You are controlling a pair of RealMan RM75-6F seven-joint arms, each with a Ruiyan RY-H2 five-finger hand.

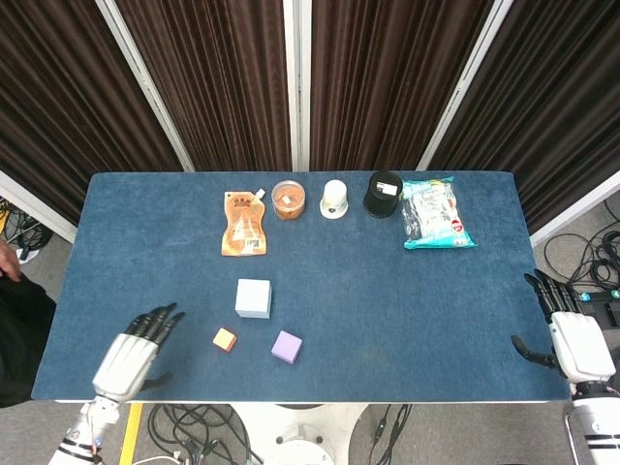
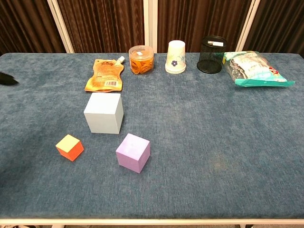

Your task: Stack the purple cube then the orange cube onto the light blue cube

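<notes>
zero stacked: small purple cube (image 2: 133,152), smaller orange cube (image 2: 70,147) both beside large light blue cube (image 2: 104,113); left hand (image 1: 134,351), right hand (image 1: 569,336) spread, empty.

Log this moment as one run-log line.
stage: pre-grasp | left robot hand: open, over table | right robot hand: open, table edge | purple cube, orange cube, blue cube: unstacked

Only dark fingertips (image 2: 7,79) of the left hand (image 1: 129,356) are poking into the chest view's left edge; the rest is lying outside that frame. The right hand (image 1: 573,341) is showing in the head view alone, its wrist running off the bottom edge. Print on the pouch (image 1: 243,224), well beyond the left fingers, is too small to read.
</notes>
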